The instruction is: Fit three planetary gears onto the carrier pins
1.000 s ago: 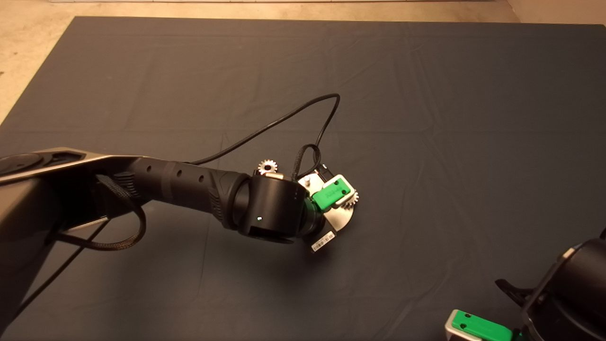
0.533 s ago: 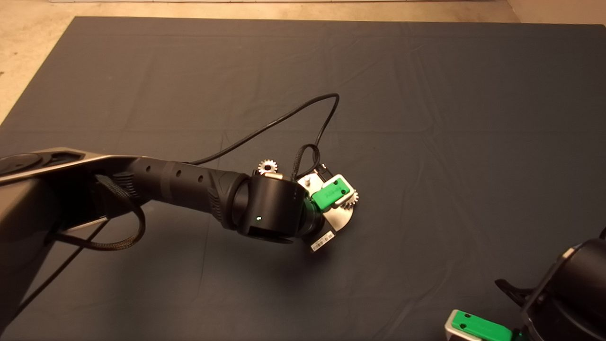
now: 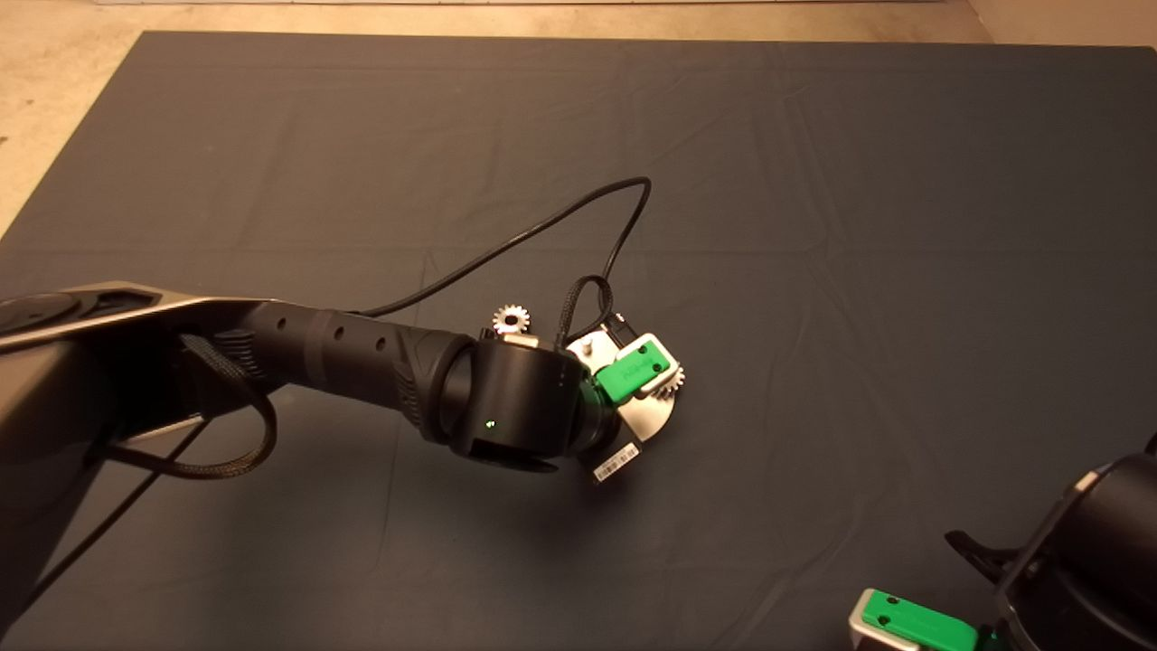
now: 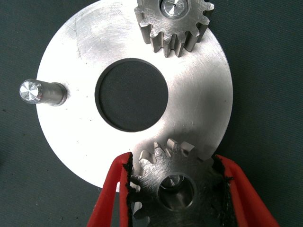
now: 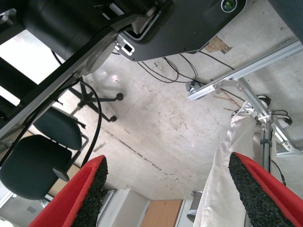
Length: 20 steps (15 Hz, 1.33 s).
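In the left wrist view the shiny carrier disc (image 4: 199,109) lies flat on the mat. One planetary gear (image 4: 173,21) sits on a carrier pin at the rim. Another pin (image 4: 40,91) stands bare. My left gripper (image 4: 173,158) is shut on a second gear (image 4: 173,187), whose bore shows a pin's top inside it. From the head view the left gripper (image 3: 637,371) hovers over the disc (image 3: 646,418), with a gear (image 3: 672,378) peeking out beside it. A third gear (image 3: 512,318) lies loose on the mat. My right gripper (image 3: 913,624) is parked at the lower right, open.
A black cable (image 3: 542,231) loops from the left wrist across the mat behind the disc. The mat's far edge meets a beige floor (image 3: 54,81). The right wrist view shows the floor, office chairs (image 5: 42,161) and an aluminium frame (image 5: 236,78).
The left arm's wrist housing has shifted very slightly to the left. The gripper, the disc and the gears have stayed put.
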Available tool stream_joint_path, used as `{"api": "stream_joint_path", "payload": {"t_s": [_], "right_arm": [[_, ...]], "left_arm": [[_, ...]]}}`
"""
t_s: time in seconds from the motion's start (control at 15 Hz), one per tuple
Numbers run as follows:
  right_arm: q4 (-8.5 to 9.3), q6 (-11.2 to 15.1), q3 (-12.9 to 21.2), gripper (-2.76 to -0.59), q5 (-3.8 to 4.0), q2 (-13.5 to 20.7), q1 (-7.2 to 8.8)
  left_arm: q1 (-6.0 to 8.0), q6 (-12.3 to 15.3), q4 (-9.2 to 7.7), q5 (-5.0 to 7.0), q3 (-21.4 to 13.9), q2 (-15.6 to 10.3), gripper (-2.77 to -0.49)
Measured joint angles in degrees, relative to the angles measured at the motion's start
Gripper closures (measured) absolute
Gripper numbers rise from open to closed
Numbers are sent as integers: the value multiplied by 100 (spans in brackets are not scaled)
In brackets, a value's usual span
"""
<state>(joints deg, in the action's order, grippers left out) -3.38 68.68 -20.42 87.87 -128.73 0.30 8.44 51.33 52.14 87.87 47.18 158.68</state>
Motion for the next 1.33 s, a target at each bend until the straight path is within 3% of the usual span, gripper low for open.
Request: {"api": "stream_joint_path", "payload": {"t_s": [0.53,1.0,1.33], "right_arm": [[0,0,0,-189,0,-2,0],[0,0,0,-189,0,-2,0],[0,0,0,-189,0,-2,0]], "left_arm": [[0,23,0,2,-3,0,-95],[0,29,0,-24,-14,2,-131],[10,26,0,-24,-14,2,-131]]}}
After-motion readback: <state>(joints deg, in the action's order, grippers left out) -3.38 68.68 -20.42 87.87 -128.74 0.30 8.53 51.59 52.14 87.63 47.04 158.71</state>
